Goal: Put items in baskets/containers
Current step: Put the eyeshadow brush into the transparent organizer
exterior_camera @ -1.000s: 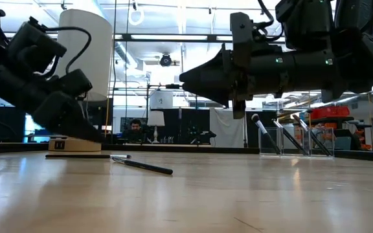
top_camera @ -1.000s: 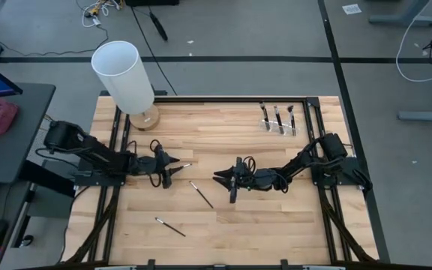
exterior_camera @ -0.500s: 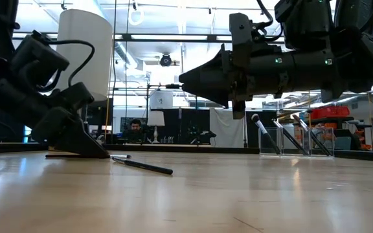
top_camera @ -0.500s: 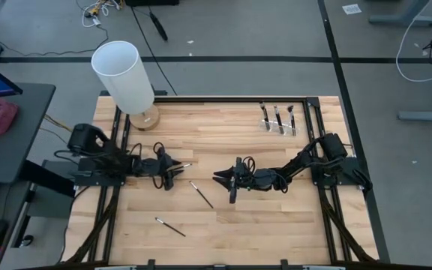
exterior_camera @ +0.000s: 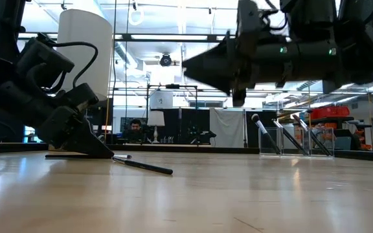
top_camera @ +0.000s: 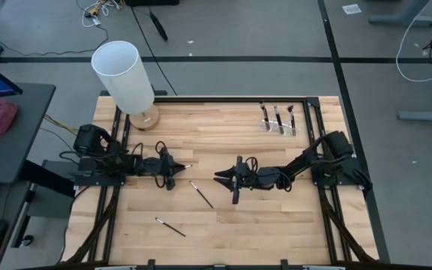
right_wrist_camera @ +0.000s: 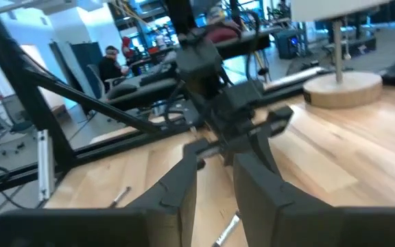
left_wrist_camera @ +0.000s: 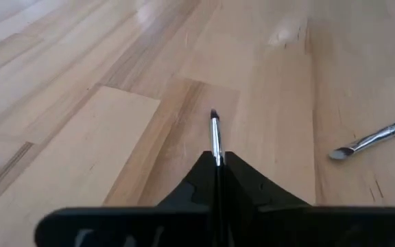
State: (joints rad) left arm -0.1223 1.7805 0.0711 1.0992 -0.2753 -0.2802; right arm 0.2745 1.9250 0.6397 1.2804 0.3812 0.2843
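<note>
Your left tool (left_wrist_camera: 217,171) is clamped on a thin, dark-handled makeup brush (left_wrist_camera: 215,137) lying on the pale wooden counter (top_camera: 223,142). The brush is light, stiff and slippery; grip near the ferrule. A second ago those jaws stood open. Your right tool (top_camera: 226,178) hovers mid-counter, half-parted, empty.

Overhead and table-level views, plus two close wrist views, all sharing the wooden table (top_camera: 223,142).
</note>
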